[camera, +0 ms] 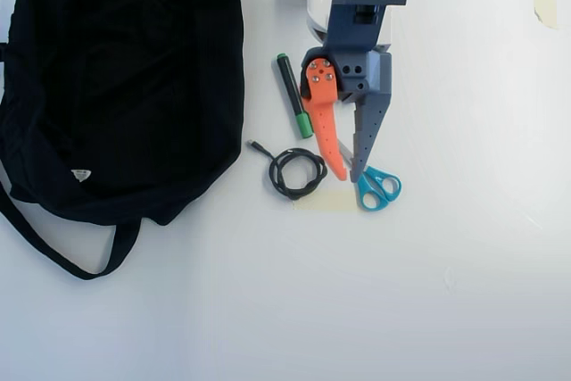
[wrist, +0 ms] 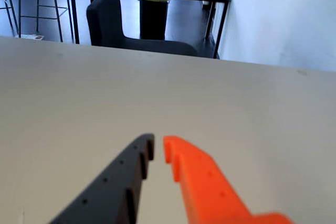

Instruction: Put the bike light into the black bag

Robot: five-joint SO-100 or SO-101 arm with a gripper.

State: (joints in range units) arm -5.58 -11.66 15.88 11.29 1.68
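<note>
Wrist view: gripper point(wrist: 158, 149), jaws nearly pressed together, nothing between them; bare table point(wrist: 79, 103) ahead; no bike light.

Overhead view: one black bag point(camera: 125, 78) at 9 o'clock of gripper point(camera: 348, 176); one marker point(camera: 293, 95), one coiled cable point(camera: 297, 173), one scissors point(camera: 377, 187). Bike light not visible; locate it first, judged.

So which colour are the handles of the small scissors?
Teal, shown best in the overhead view: small scissors.
</note>
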